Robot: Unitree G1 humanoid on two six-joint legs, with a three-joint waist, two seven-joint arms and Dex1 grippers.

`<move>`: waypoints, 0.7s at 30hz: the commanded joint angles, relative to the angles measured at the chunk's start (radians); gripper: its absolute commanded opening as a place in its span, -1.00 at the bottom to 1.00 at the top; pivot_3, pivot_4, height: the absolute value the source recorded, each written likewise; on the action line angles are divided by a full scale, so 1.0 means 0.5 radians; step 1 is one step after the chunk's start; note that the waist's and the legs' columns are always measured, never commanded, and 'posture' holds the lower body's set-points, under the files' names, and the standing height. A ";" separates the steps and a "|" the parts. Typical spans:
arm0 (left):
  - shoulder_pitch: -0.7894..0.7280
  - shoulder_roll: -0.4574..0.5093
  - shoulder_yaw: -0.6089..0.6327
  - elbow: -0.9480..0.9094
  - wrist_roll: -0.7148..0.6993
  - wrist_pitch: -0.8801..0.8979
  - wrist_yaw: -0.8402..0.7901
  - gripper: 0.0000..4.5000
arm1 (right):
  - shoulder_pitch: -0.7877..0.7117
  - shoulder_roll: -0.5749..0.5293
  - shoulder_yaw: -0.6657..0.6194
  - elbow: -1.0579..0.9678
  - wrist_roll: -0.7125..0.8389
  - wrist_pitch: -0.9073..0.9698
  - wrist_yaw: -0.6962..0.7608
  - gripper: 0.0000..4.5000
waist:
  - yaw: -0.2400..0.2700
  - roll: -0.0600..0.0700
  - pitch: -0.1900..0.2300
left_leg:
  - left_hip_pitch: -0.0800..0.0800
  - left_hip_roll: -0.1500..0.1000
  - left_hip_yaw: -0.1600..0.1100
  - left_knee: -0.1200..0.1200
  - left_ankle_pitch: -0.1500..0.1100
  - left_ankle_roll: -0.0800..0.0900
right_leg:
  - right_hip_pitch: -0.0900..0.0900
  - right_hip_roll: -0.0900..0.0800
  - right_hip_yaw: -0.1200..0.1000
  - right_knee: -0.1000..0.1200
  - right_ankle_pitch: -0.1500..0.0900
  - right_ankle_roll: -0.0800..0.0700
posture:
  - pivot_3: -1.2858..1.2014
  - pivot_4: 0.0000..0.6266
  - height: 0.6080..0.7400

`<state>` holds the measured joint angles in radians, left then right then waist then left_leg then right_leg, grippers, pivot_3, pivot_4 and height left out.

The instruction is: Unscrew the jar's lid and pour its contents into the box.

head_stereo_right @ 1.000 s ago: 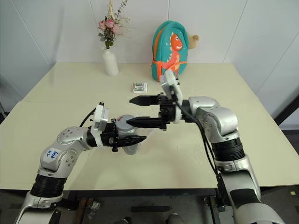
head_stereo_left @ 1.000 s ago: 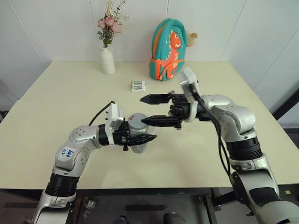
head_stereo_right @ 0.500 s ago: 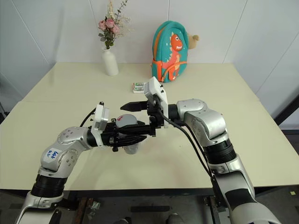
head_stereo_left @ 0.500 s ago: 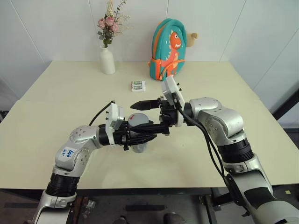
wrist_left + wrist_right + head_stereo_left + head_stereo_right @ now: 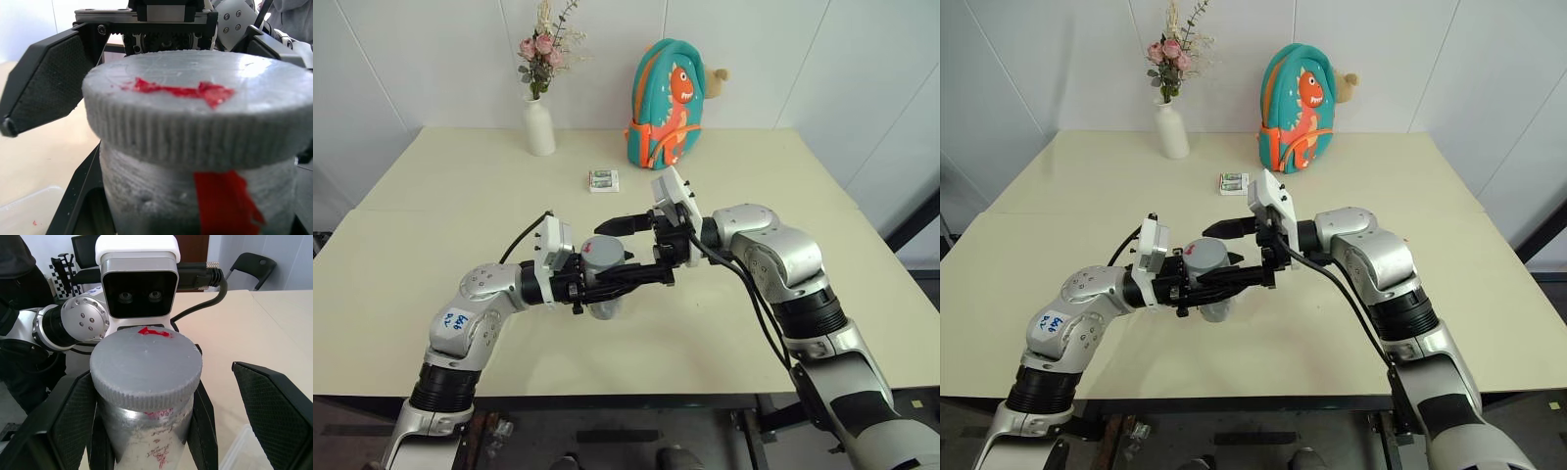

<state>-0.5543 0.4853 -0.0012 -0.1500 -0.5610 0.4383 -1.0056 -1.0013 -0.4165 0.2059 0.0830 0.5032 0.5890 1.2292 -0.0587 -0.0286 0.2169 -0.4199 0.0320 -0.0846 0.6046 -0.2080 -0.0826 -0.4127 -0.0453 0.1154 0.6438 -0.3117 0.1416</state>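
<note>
Since a second ago the right gripper (image 5: 628, 249) has come down a little from close above the jar to straddle its lid, while the left arm has kept its place. Seen from the left eye, the jar is held upright above the table's near middle by the left gripper (image 5: 619, 284), whose black fingers are clamped on its body below the lid (image 5: 602, 249); the right gripper comes in from three o'clock with its fingers spread wide, one at the lid's twelve o'clock side and the other at its six o'clock side. The right eye gives the same arrangement, with the white vase (image 5: 1172, 132) at eleven o'clock of the jar, the small packet (image 5: 1233, 183) at twelve and the teal backpack (image 5: 1299, 108) at one. From the left wrist, the ribbed lid with its red mark sits screwed on the jar, a red stripe running down the side, and one textured pad of the right gripper (image 5: 49, 81) stands beside the lid at nine o'clock with a gap between them. From the right wrist, the lid lies between the two open pads, neither touching it, and a corner of the clear box (image 5: 242, 450) shows on the table at five o'clock of the jar.
</note>
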 commanded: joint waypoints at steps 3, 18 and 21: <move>-0.024 0.004 0.012 -0.073 -0.032 -0.041 -0.030 0.00 | -0.031 -0.043 -0.120 -0.024 0.062 0.011 0.032 0.98 | 0.000 0.000 0.000 | 0.000 0.000 0.000 0.000 0.000 0.000 | 0.000 0.000 0.000 0.000 0.000 0.000 | 0.03 -0.52 1.00; -0.008 0.025 0.032 -0.089 -0.033 -0.029 -0.035 0.00 | -0.037 -0.025 -0.124 -0.103 0.169 0.117 0.090 0.98 | 0.000 0.000 0.000 | 0.000 0.000 0.000 0.000 0.000 0.000 | 0.000 0.000 0.000 0.000 0.000 0.000 | 0.03 -0.52 1.00; 0.000 0.028 0.038 -0.102 -0.038 -0.024 -0.028 0.00 | -0.032 -0.028 -0.112 -0.120 0.182 0.132 0.114 0.98 | 0.000 0.000 0.000 | 0.000 0.000 0.000 0.000 0.000 0.000 | 0.000 0.000 0.000 0.000 0.000 0.000 | 0.03 -0.52 1.00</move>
<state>-0.5537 0.4901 -0.0007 -0.1590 -0.5620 0.4361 -1.0181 -1.0011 -0.4295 0.1680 0.0715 0.5709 0.6563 1.2699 -0.0588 -0.0286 0.2169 -0.4200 0.0320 -0.0846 0.6046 -0.2080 -0.0826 -0.4127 -0.0453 0.1154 0.6438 -0.3117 0.1416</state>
